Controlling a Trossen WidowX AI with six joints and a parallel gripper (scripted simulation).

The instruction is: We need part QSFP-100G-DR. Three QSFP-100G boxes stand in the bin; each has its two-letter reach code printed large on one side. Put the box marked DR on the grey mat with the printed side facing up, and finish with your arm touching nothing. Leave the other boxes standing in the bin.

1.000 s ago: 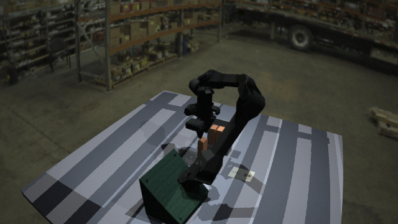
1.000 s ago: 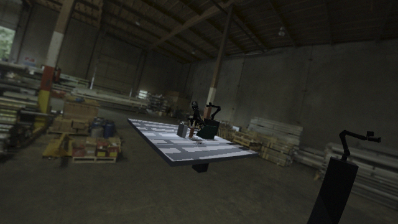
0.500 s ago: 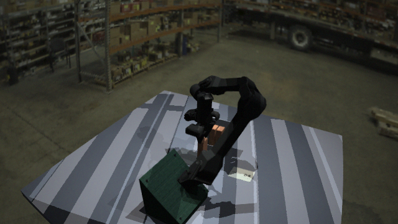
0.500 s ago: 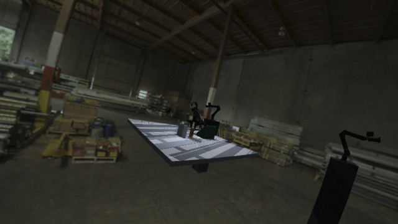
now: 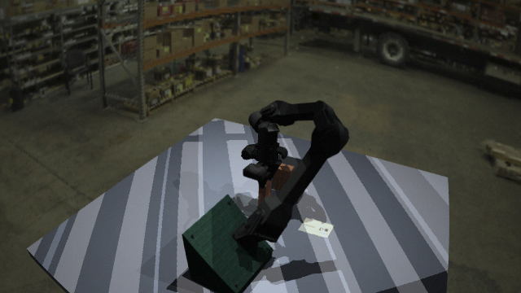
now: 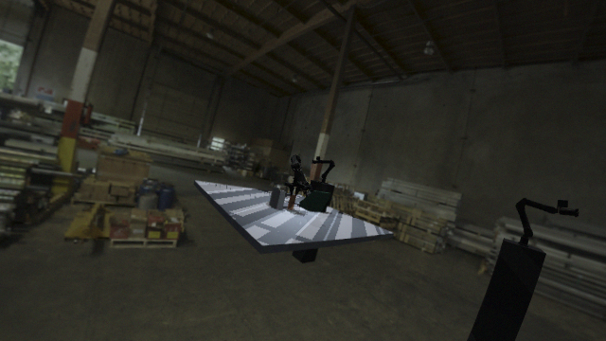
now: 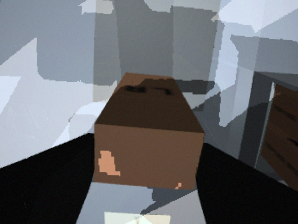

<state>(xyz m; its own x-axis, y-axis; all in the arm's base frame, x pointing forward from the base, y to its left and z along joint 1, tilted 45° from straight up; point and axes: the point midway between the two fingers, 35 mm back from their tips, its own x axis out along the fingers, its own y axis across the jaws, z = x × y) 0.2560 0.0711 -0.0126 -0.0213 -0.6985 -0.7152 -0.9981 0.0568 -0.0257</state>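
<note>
Fingers of my gripper (image 5: 264, 183) (image 6: 294, 188) (image 7: 148, 157) pinch a brown box (image 5: 264, 194) (image 6: 292, 201) (image 7: 149, 157) by two opposite sides. It stands outside the bin (image 6: 276, 199) (image 7: 248, 120), near it. The dark print on its shaded side is too dim for me to read, so I cannot tell whether this is the DR box or where that one is. More brown (image 5: 284, 175) (image 7: 285, 137) shows at the bin.
</note>
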